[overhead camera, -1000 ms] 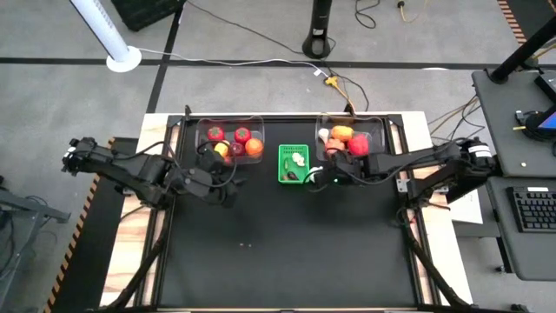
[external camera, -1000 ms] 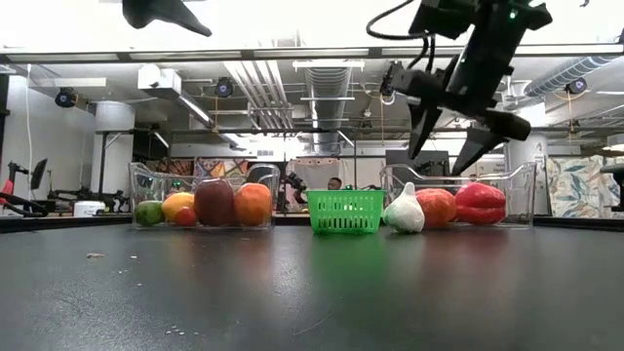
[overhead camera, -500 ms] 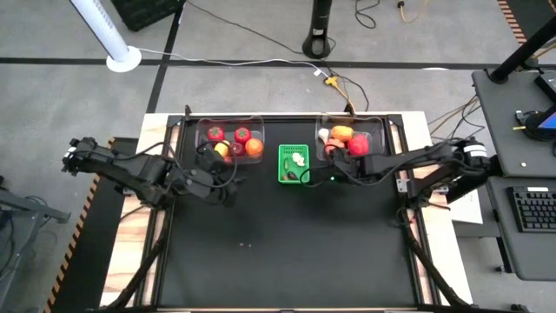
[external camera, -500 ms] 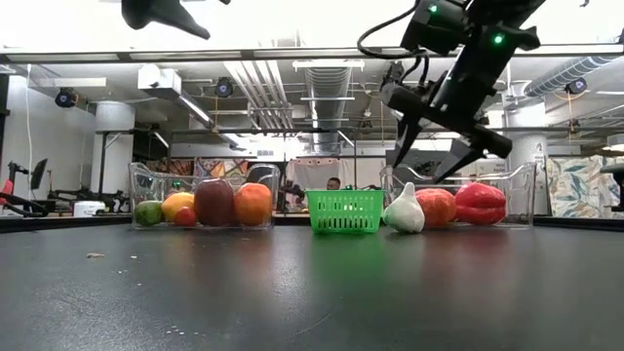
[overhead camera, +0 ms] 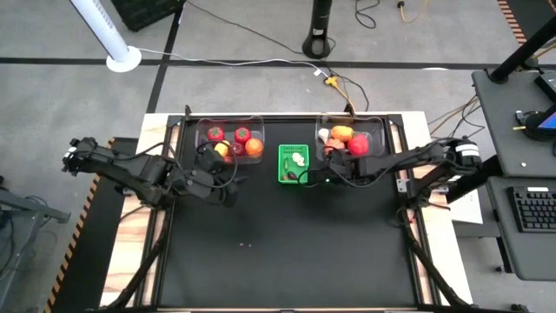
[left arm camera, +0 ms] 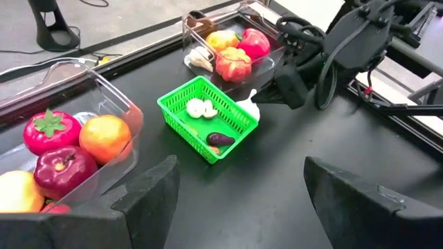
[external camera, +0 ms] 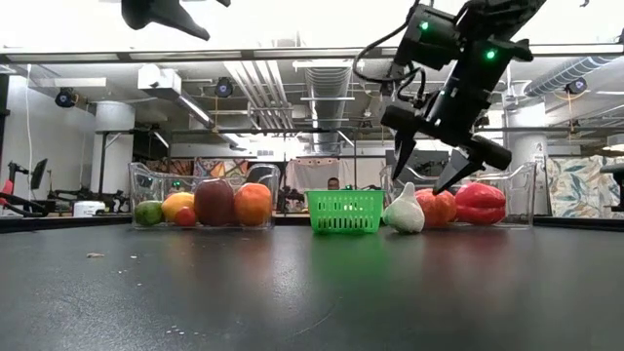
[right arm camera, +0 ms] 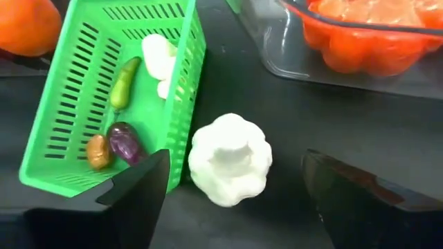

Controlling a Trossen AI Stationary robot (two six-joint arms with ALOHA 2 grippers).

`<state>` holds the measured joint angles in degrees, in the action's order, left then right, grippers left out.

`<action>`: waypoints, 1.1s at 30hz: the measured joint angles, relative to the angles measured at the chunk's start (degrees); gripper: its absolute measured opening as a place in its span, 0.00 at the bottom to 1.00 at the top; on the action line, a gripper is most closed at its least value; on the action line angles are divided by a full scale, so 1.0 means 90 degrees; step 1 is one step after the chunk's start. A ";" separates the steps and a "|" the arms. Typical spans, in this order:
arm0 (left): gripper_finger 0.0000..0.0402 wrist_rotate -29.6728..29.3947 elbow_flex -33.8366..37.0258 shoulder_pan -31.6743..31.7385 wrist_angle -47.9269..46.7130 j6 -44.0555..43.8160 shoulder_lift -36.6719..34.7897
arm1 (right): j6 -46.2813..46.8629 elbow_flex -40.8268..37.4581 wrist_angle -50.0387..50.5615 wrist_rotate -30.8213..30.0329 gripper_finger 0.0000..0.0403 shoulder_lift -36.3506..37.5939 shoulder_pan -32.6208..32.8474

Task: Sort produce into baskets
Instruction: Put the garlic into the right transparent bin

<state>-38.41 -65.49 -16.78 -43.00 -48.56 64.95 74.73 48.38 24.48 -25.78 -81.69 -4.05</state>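
Right gripper (external camera: 434,183): open wide, holding nothing, hanging just above the white garlic (right arm camera: 230,159).
Garlic: on the table between the green basket (right arm camera: 79,117) and the right clear bin (right arm camera: 360,55), almost touching the basket wall.
Right wrist view only: inside the basket a white piece, a green pod, a purple piece and a brown piece.
Low view: the garlic stands in front of the right bin's orange and red produce.
Left gripper (left arm camera: 239,200): open, empty, near the left clear bin (overhead camera: 230,139).
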 joint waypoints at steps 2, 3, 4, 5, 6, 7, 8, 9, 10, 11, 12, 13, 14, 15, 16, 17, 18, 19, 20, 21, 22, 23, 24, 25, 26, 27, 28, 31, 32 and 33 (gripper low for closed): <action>0.72 0.0000 0.0000 0.0000 0.0000 0.0000 0.0000 | 0.0012 -0.0002 -0.0144 -0.0044 0.77 -0.0126 0.0000; 0.72 0.0000 0.0000 0.0000 -0.0001 0.0000 0.0000 | 0.0005 -0.0002 -0.0237 -0.0066 0.77 -0.0173 0.0000; 0.72 -0.0001 0.0000 0.0000 -0.0002 0.0000 0.0000 | 0.0000 -0.0001 -0.0318 -0.0113 0.76 -0.0215 0.0000; 0.72 -0.0001 0.0000 0.0000 -0.0004 0.0000 0.0000 | 0.0002 -0.0002 -0.0398 -0.0139 0.75 -0.0247 0.0000; 0.72 -0.0001 0.0000 0.0000 -0.0009 0.0000 0.0000 | 0.0016 0.0000 -0.0443 -0.0146 0.75 -0.0286 0.0000; 0.72 -0.0001 0.0000 0.0000 -0.0010 -0.0001 0.0000 | 0.0034 -0.0001 -0.0442 -0.0147 0.74 -0.0320 0.0000; 0.72 -0.0002 0.0000 0.0000 -0.0008 -0.0001 0.0000 | 0.0033 -0.0002 -0.0417 -0.0146 0.74 -0.0352 0.0000; 0.72 -0.0002 0.0000 0.0000 -0.0010 -0.0002 0.0000 | 0.0035 -0.0002 -0.0423 -0.0151 0.73 -0.0387 0.0000; 0.72 -0.0002 0.0000 0.0000 -0.0010 -0.0002 0.0000 | 0.0035 -0.0002 -0.0432 -0.0151 0.73 -0.0404 0.0000; 0.72 -0.0002 0.0000 0.0000 -0.0012 -0.0010 0.0000 | 0.0035 -0.0002 -0.0419 -0.0153 0.72 -0.0406 0.0000; 0.72 -0.0002 0.0000 0.0000 -0.0012 -0.0014 0.0000 | 0.0035 -0.0002 -0.0430 -0.0169 0.72 -0.0406 0.0000; 0.72 -0.0004 0.0000 0.0000 -0.0014 -0.0017 0.0000 | 0.0036 -0.0002 -0.0454 -0.0210 0.71 -0.0406 0.0000; 0.72 -0.0005 0.0000 0.0000 -0.0019 -0.0017 0.0000 | 0.0037 -0.0002 -0.0459 -0.0264 0.71 -0.0406 0.0001; 0.72 -0.0004 0.0000 0.0000 -0.0030 -0.0019 0.0000 | 0.0035 -0.0002 -0.0451 -0.0288 0.70 -0.0402 0.0002; 0.72 -0.0004 0.0000 0.0000 -0.0038 -0.0019 0.0000 | 0.0035 -0.0002 -0.0447 -0.0292 0.69 -0.0400 0.0002; 0.72 -0.0005 0.0000 0.0000 -0.0039 -0.0019 0.0000 | 0.0035 -0.0002 -0.0453 -0.0300 0.69 -0.0396 0.0002; 0.72 -0.0006 0.0000 0.0000 -0.0037 -0.0019 0.0000 | 0.0035 -0.0002 -0.0454 -0.0301 0.68 -0.0396 0.0002; 0.72 -0.0007 0.0000 0.0000 -0.0039 -0.0019 0.0000 | 0.0035 -0.0002 -0.0451 -0.0301 0.67 -0.0396 0.0002; 0.72 -0.0007 0.0000 0.0000 -0.0039 -0.0019 0.0000 | 0.0036 -0.0002 -0.0448 -0.0301 0.66 -0.0403 0.0002; 0.72 -0.0007 0.0000 0.0000 -0.0039 -0.0019 0.0000 | 0.0039 -0.0002 -0.0450 -0.0301 0.65 -0.0411 0.0002; 0.72 -0.0007 0.0000 0.0000 -0.0036 -0.0019 0.0000 | 0.0054 -0.0002 -0.0450 -0.0301 0.64 -0.0416 0.0002; 0.72 -0.0007 0.0000 0.0000 -0.0036 -0.0019 0.0000 | 0.0077 -0.0002 -0.0448 -0.0304 0.63 -0.0420 0.0002; 0.72 -0.0007 0.0000 0.0000 -0.0037 -0.0019 0.0000 | 0.0088 -0.0002 -0.0448 -0.0308 0.61 -0.0420 0.0000; 0.72 -0.0007 0.0000 0.0000 -0.0036 -0.0019 0.0000 | 0.0109 -0.0002 -0.0448 -0.0313 0.60 -0.0420 0.0000; 0.72 -0.0007 0.0000 0.0000 -0.0036 -0.0019 0.0000 | 0.0127 -0.0002 -0.0448 -0.0319 0.58 -0.0420 0.0000; 0.72 -0.0007 0.0000 0.0000 -0.0036 -0.0019 0.0000 | 0.0130 -0.0002 -0.0448 -0.0323 0.56 -0.0420 0.0000; 0.72 -0.0007 0.0000 0.0000 -0.0036 -0.0019 0.0000 | 0.0130 -0.0002 -0.0448 -0.0323 0.54 -0.0420 0.0000; 0.72 -0.0007 0.0000 0.0000 -0.0036 -0.0019 0.0000 | 0.0130 -0.0002 -0.0445 -0.0352 0.49 -0.0420 0.0000; 0.72 -0.0007 0.0000 0.0000 -0.0036 -0.0021 0.0000 | 0.0130 -0.0002 -0.0445 -0.0376 0.48 -0.0420 0.0000; 0.72 -0.0007 0.0000 0.0000 -0.0036 -0.0019 0.0000 | 0.0130 -0.0002 -0.0443 -0.0379 0.46 -0.0420 0.0000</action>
<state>-38.48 -65.49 -16.78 -43.33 -48.73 64.95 75.90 48.36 20.49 -29.19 -85.47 -4.05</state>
